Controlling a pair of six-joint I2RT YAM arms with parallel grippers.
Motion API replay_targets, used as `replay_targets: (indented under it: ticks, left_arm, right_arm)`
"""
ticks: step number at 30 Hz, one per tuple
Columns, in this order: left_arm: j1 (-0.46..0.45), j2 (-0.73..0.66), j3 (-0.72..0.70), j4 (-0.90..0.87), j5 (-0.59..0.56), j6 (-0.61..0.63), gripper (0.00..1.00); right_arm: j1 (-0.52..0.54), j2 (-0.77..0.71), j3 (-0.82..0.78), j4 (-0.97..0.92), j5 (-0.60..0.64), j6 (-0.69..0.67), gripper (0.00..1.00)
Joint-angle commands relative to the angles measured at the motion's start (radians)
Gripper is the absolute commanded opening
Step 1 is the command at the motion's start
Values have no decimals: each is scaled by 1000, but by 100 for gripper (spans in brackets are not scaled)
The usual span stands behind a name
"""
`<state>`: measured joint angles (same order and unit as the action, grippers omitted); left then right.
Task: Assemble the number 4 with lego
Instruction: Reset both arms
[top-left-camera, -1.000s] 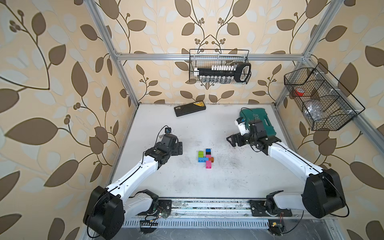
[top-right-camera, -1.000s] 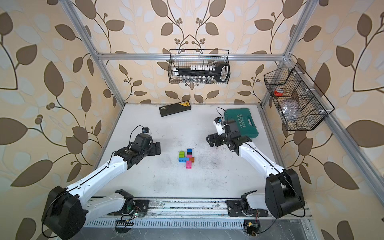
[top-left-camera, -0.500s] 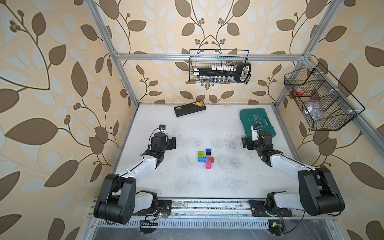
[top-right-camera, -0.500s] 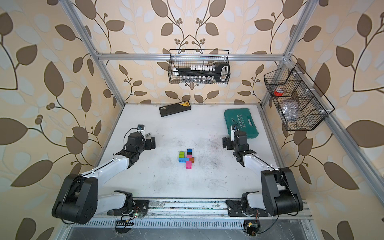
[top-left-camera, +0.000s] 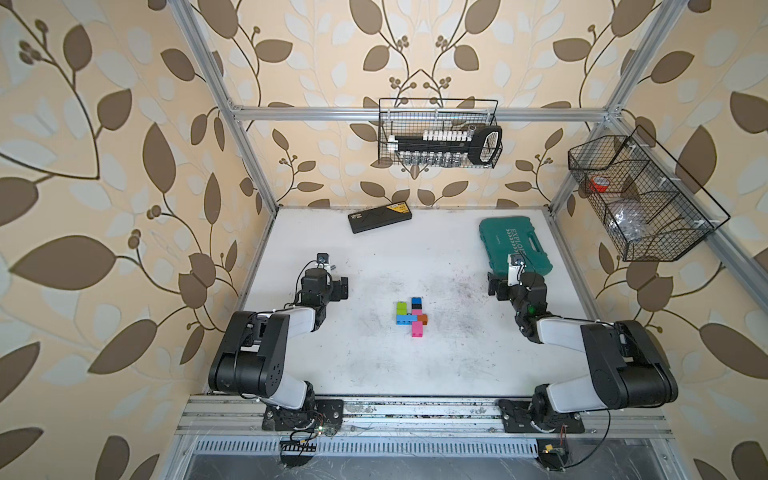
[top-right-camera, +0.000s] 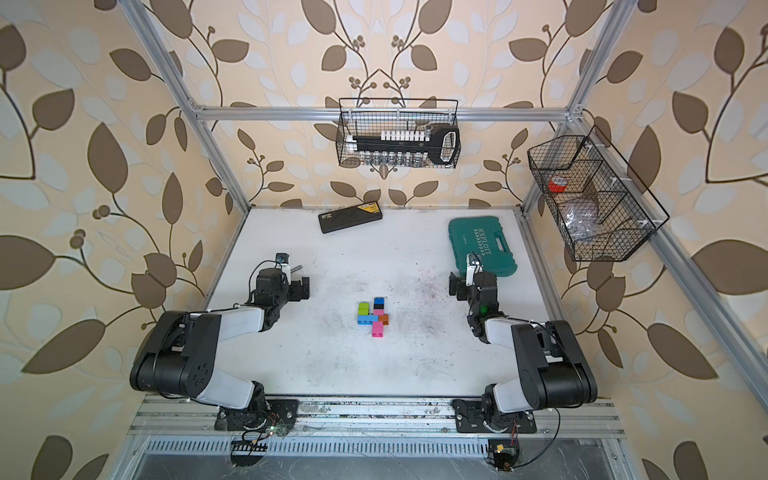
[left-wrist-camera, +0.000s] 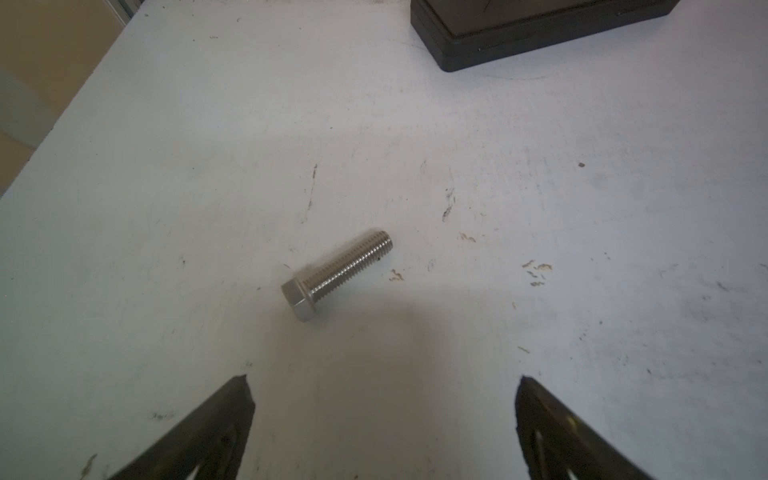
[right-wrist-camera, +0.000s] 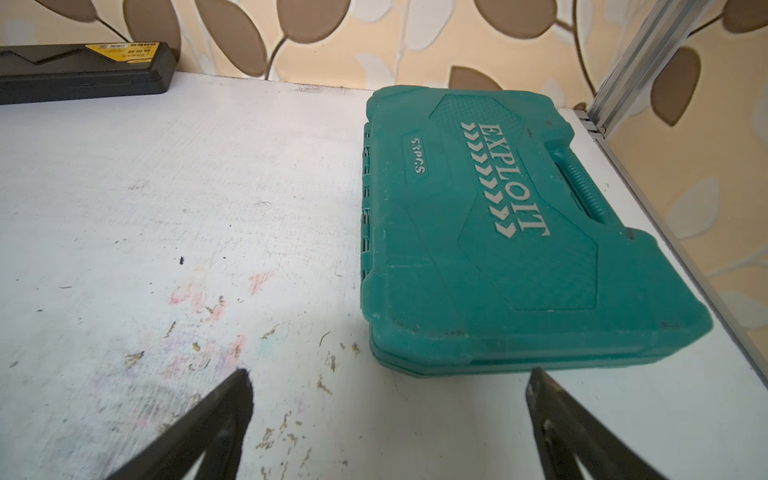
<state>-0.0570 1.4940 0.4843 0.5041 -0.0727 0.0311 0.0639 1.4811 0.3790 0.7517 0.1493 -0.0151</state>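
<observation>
Number 4 (top-left-camera: 411, 318) lies flat near the middle of the worktop (top-left-camera: 415, 374) and nothing is touching it. In both top views it shows:
- a column of dark blue brick (top-left-camera: 417, 300), black brick and pink bricks (top-left-camera: 417, 328)
- a light blue crossbar (top-left-camera: 405, 318) with an orange end (top-left-camera: 422, 318)
- a lime green arm (top-left-camera: 401, 308) above the crossbar

Left arm (top-left-camera: 291, 324): jaws wide apart and empty, well apart from the figure. Right arm (top-left-camera: 557, 332): jaws also wide apart and empty, on the opposite side and equally clear of it.

Judgement: the figure looks complete, so the remaining risks come from further motion.

1. The figure is loose on the worktop, with nothing bracing it. An arm sweeping through the centre would slide it or snap a joint. The orange end and the green arm look the most exposed.
2. The top views are too small to show whether every brick is pressed fully home. A half-seated joint could part at a light knock.
3. A steel bolt (left-wrist-camera: 336, 276) lies on its side just ahead of the left jaws. Moving forward would set it rolling, possibly towards the flat black box (top-left-camera: 380, 216).
4. The near edge of the teal tool case (right-wrist-camera: 498, 232) lies just in front of the right jaws. Driving forward or dipping there would strike or shove the case.
</observation>
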Motion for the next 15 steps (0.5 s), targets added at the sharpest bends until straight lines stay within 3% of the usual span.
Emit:
replay_targets:
  ticks: [1,2,15]
  left_arm:
    - [8,-13,-8,71,31,1,99]
    - [7,-15,-12,78,32,1,99]
    - [9,-15,-19,88,34,0,99]
  right_arm:
    - [-14,36,-32,146,-11,6,98]
    - [-13,13,-20,75,-7,13,98]
    - [-12,22,-25,97,-1,12,98]
